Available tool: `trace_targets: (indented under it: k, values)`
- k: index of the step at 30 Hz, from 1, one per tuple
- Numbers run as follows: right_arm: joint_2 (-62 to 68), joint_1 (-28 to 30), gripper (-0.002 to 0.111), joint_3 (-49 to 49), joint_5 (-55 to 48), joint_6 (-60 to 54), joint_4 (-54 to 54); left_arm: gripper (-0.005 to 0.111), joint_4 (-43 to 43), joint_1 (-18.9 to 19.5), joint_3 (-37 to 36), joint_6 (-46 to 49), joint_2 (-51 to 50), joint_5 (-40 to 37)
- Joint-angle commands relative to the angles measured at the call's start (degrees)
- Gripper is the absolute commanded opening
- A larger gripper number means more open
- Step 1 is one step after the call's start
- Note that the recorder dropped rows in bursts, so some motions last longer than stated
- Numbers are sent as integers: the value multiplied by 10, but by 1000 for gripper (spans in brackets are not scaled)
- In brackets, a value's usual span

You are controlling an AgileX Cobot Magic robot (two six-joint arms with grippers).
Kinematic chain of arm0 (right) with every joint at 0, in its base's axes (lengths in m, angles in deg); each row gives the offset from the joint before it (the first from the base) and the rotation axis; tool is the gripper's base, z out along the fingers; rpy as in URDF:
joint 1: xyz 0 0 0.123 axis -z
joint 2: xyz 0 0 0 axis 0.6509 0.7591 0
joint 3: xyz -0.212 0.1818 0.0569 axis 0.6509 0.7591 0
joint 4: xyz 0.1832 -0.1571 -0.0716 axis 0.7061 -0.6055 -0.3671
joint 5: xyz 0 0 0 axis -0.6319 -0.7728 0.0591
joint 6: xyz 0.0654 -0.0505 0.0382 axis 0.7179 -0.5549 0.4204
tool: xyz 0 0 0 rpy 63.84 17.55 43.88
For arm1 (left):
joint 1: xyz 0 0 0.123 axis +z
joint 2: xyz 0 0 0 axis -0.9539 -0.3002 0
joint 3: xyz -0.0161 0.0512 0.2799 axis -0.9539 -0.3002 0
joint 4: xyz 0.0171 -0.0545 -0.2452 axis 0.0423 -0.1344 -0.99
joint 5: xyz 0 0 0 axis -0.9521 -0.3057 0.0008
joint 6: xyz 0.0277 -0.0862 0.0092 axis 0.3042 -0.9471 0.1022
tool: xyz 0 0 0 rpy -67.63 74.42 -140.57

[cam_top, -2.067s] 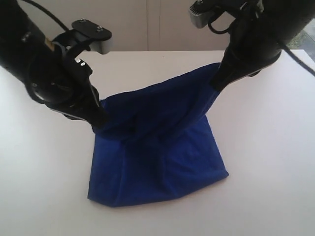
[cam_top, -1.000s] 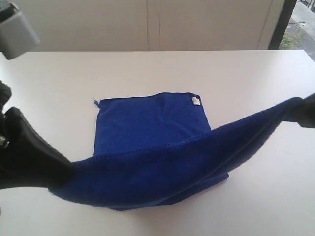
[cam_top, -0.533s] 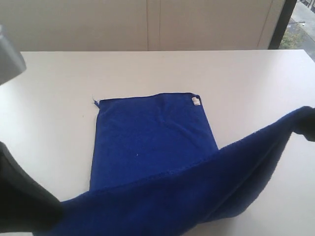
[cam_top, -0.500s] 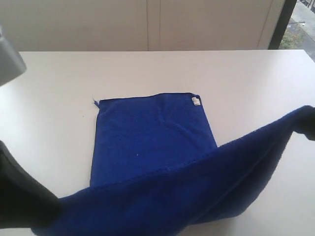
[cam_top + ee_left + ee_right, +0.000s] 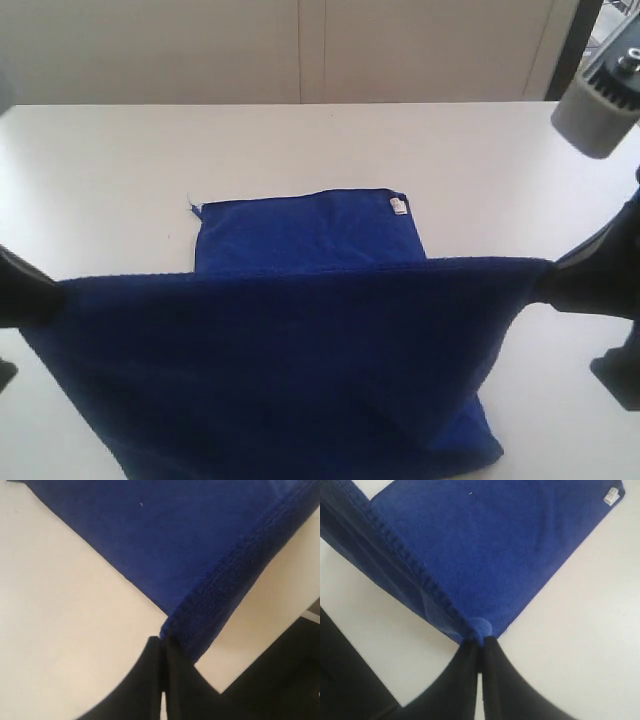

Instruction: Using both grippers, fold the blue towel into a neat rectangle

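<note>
The left gripper (image 5: 50, 296) pinches one corner of the blue towel (image 5: 300, 370). Its two black fingers are pressed tight on the cloth, up off the table (image 5: 120, 150). From that corner the top edge of the towel runs straight and tight, high over the table. Behind this edge, the far part of the towel lies flat on the table, with a small white tag (image 5: 397, 206) at one corner. The right gripper (image 5: 548, 284) pinches the other corner the same way, also up off the table.

To fold well, I think both grippers should move together, at the same height and speed. They should keep the edge tight, line its corners up with the corners lying on the table, lower the cloth softly, and only then let go. If one side goes faster, the fold will likely come out crooked.
</note>
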Motion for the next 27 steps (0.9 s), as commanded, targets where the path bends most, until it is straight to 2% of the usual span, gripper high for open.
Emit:
trace_targets:
  k: [1, 11, 19, 27]
  values:
    - [-4, -1, 0, -16, -5, -4, -11, 0, 5, -5, 52, 14, 3, -35]
    - [-39, -1, 0, -30, -24, -2, -32, 0, -4, -5, 61, 14, 3, -40]
    - [-112, -1, 0, -52, -24, 1, -29, 0, -67, -5, 59, 32, 3, -38]
    - [-82, -1, 0, -26, -24, 1, -27, 0, -57, -5, -13, 9, 3, -1]
